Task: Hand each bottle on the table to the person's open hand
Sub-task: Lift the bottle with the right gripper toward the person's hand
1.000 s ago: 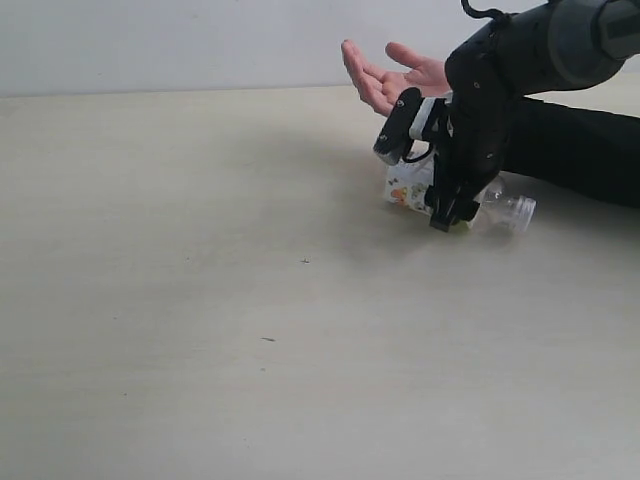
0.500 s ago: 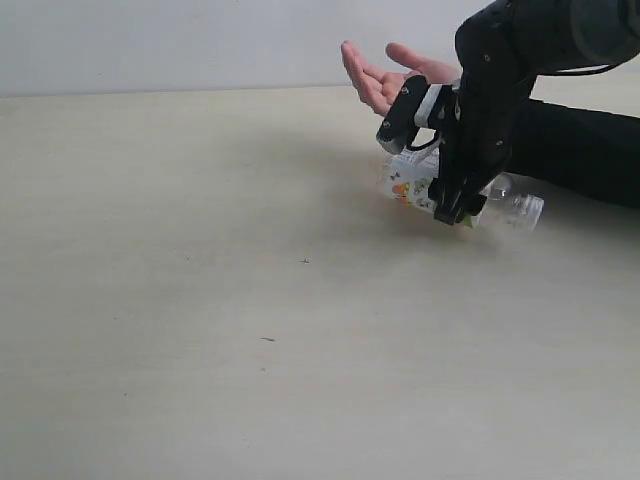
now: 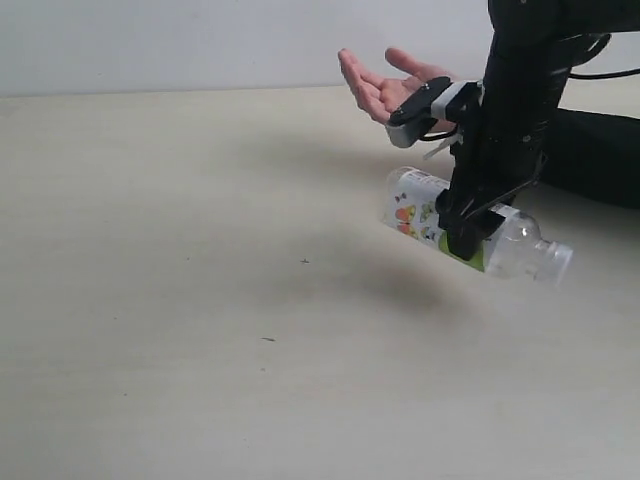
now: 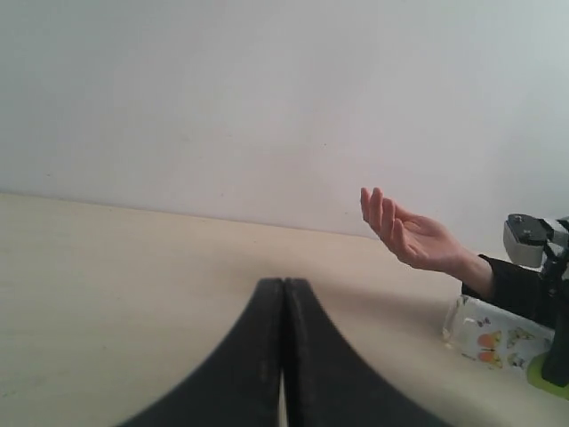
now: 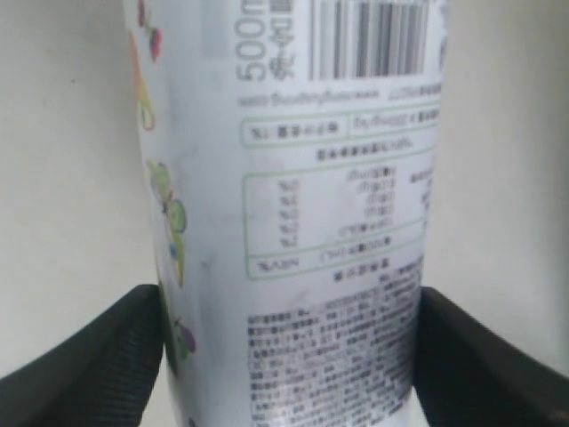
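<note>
Bottle [image 3: 412, 206] clamped in right gripper [image 3: 466, 238], left gripper [image 4: 283, 356] closed

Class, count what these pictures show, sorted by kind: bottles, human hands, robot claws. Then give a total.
Bottles: 1, the bottle
Hands: 1, the hand
Claws: 2, left claw, right claw
Total: 4

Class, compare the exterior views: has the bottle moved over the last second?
Yes. The bottle, in the right hand, has left the table and come toward the camera, farther from the person's palm.
</note>
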{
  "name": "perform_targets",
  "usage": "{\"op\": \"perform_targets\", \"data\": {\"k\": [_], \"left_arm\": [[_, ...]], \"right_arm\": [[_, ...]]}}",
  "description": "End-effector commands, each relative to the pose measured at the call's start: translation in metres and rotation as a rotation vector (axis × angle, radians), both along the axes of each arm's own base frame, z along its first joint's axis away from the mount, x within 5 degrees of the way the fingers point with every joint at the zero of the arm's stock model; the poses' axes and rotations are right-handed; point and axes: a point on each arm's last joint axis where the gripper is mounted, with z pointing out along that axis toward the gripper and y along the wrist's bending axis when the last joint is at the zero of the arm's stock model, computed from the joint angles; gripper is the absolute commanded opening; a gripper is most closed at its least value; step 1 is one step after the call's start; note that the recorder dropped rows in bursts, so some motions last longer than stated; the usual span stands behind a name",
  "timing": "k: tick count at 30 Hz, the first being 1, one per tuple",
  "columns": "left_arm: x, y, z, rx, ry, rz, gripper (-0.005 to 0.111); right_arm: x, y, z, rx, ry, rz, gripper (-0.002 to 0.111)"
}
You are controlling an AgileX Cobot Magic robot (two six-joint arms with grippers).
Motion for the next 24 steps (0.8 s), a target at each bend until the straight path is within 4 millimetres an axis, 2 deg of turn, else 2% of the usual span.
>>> {"op": "perform_targets", "data": {"k": [1,6,13,18,24], "left_arm": [[0.000,0.000,-0.001,-0.001,0.004,0.005,0.000],[0.000,0.000,-0.001,-0.001,0.004,0.005,0.000],[0.000,0.000,-0.001,-0.001,0.004,0.005,0.000],[0.000,0.000,-0.001,-0.001,0.004,0.005,0.000],[0.000,0.000,-0.001,-0.001,0.004,0.005,0.000]], "right_arm": [[-0.021,-0.006,0.014,-0.018,0.091,-0.156,0.000],[-0.053,-0.012,0.027,0.044,0.097,-0.200,0.000],[-0.059,-0.016,0.057,0.111,-0.045,-0.246,0.000],[-0.046,-0.021,0.077,0.154,-0.175,-0.284,0.000],[-0.008,-0.027,0.091,0.201,-0.254,-0.345,0.000]]}}
